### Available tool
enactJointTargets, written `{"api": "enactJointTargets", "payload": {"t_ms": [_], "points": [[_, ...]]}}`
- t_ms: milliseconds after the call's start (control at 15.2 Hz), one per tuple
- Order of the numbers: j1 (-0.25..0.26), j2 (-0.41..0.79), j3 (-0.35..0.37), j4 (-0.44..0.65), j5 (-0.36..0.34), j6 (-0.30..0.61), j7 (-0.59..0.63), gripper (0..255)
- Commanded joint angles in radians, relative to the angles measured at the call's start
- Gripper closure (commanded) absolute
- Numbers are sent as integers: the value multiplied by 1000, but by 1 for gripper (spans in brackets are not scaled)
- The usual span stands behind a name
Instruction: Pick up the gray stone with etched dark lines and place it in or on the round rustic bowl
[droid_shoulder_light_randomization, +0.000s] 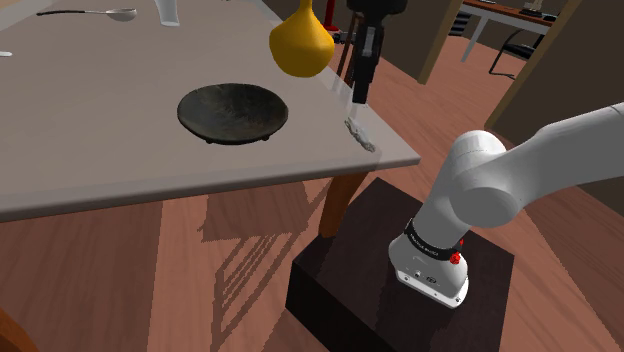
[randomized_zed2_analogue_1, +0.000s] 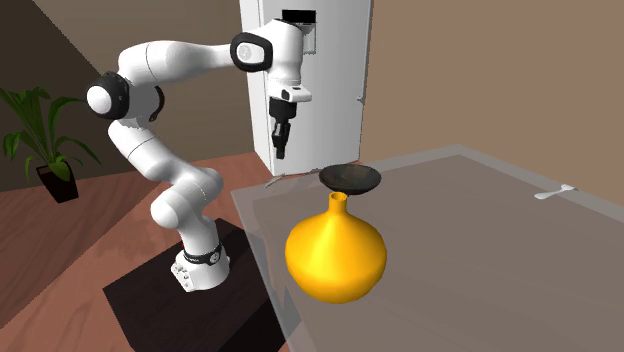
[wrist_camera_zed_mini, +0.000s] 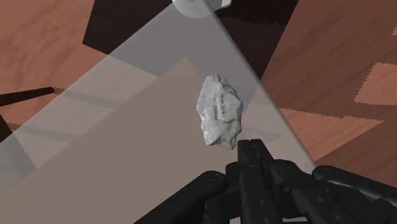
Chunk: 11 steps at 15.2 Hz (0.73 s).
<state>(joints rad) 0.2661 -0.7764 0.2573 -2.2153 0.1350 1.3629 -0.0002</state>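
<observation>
hovering over the stone (wrist_camera_zed_mini: 219, 111), gripper (wrist_camera_zed_mini: 252, 149) closed, empty

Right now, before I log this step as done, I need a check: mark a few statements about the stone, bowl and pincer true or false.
1. The gray stone lies on the table, outside the dark bowl. True.
2. The pincer clasps the stone. False: its fingers meet on nothing, above the stone.
3. The bowl holds nothing. True.
4. The yellow vase lies tipped on its side. False: it stands upright on the table.
</observation>
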Motion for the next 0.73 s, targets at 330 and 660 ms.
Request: {"api": "enactJointTargets", "payload": {"t_ms": [330, 660], "points": [[28, -58, -76, -168, 22, 162, -129, 0], [32, -77, -68, -246, 31, 221, -131, 0]]}}
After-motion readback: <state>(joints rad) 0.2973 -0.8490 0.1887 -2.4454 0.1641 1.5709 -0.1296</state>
